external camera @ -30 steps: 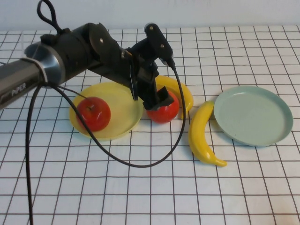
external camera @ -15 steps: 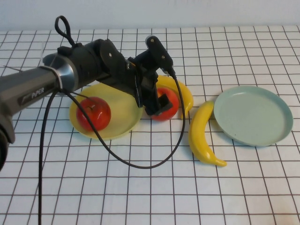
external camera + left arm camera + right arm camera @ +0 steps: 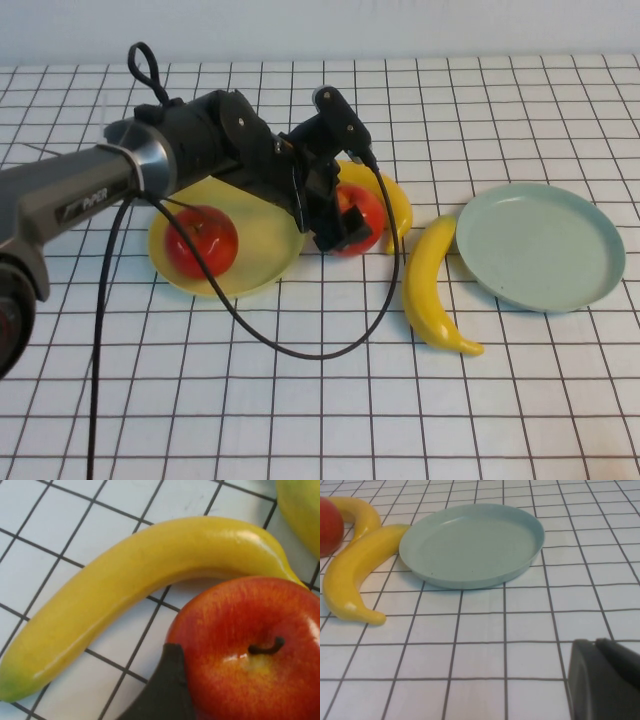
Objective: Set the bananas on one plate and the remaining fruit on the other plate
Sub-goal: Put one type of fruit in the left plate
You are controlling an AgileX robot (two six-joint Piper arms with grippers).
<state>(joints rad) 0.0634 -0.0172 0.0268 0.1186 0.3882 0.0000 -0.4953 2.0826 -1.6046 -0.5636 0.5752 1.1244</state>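
Note:
My left gripper (image 3: 342, 222) reaches over the yellow plate (image 3: 262, 215) and is open around a red apple (image 3: 362, 212) that rests on the table just right of that plate. In the left wrist view one dark finger (image 3: 167, 690) is at the apple's (image 3: 250, 650) side. The other apple (image 3: 201, 241) lies on the yellow plate. One banana (image 3: 392, 197) lies right behind the first apple (image 3: 125, 590). The second banana (image 3: 432, 290) lies left of the mint plate (image 3: 540, 246), which holds nothing. My right gripper (image 3: 596, 647) is shut and hovers low over the table near the mint plate (image 3: 470, 542).
The left arm's black cable (image 3: 300, 352) loops down over the table in front of the yellow plate. The table is a white cloth with a black grid. The right arm does not show in the high view.
My left gripper has sunk lower around the apple and the arm has swung a little. The apple has shifted slightly away from me. The bananas and plates have not moved.

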